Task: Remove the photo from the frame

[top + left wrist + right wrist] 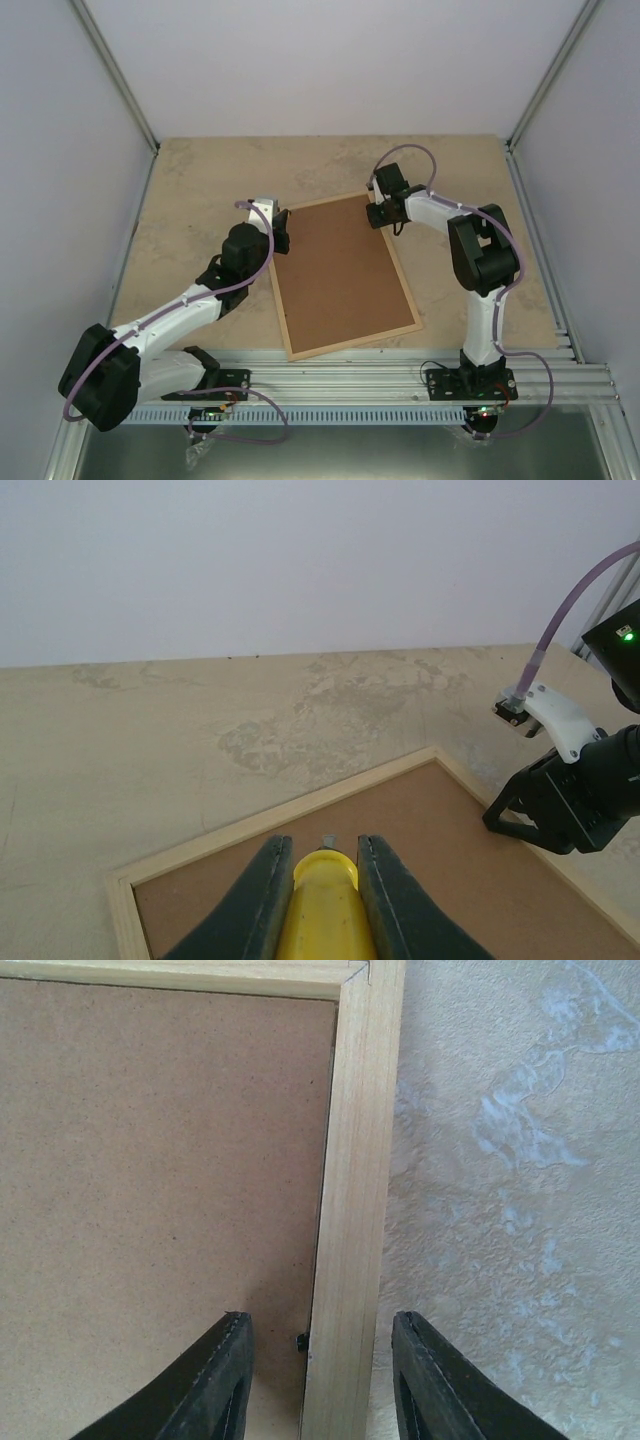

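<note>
The frame (405,283) lies face down on the table, its brown backing board (340,275) up. The photo is hidden under the board. My left gripper (281,232) is at the frame's far left corner, shut on a yellow tool (325,900). The tool's small grey metal tip is held well above the board. My right gripper (380,215) is open over the frame's far right corner. Its fingers straddle the right rail (350,1210), with a small dark clip (301,1341) at the rail's inner edge.
The beige stone-patterned table (200,190) is walled in by white panels on three sides. A ribbed aluminium rail (400,375) carrying both arm bases runs along the near edge, just below the frame's near corner. The right arm's gripper body (575,800) shows in the left wrist view.
</note>
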`<state>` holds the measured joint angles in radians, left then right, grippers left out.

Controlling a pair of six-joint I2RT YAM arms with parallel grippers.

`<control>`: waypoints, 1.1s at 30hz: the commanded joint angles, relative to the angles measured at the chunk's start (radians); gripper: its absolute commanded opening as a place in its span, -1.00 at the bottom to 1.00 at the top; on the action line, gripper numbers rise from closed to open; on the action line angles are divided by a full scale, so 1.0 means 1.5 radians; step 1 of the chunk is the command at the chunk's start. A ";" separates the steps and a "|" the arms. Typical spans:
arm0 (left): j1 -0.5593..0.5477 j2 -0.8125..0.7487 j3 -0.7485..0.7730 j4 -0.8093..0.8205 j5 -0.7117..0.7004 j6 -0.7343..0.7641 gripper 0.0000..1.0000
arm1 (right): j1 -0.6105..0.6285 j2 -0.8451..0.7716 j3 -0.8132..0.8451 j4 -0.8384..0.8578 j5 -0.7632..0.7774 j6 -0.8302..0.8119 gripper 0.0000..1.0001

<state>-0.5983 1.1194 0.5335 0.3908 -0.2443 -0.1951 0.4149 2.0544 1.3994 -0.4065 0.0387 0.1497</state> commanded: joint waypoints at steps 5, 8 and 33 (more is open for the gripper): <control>-0.002 0.000 -0.003 0.032 0.011 -0.005 -1.00 | 0.001 0.006 0.008 -0.027 0.027 -0.004 -0.23; -0.001 0.000 -0.004 0.031 0.010 -0.005 -1.00 | 0.002 0.006 0.007 -0.026 0.036 -0.001 -0.28; -0.001 -0.001 -0.007 0.038 0.020 -0.009 -1.00 | -0.018 -0.022 -0.022 0.010 0.003 0.042 -0.90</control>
<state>-0.5983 1.1198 0.5316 0.3969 -0.2264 -0.1967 0.4110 2.0460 1.3872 -0.3977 0.0658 0.2024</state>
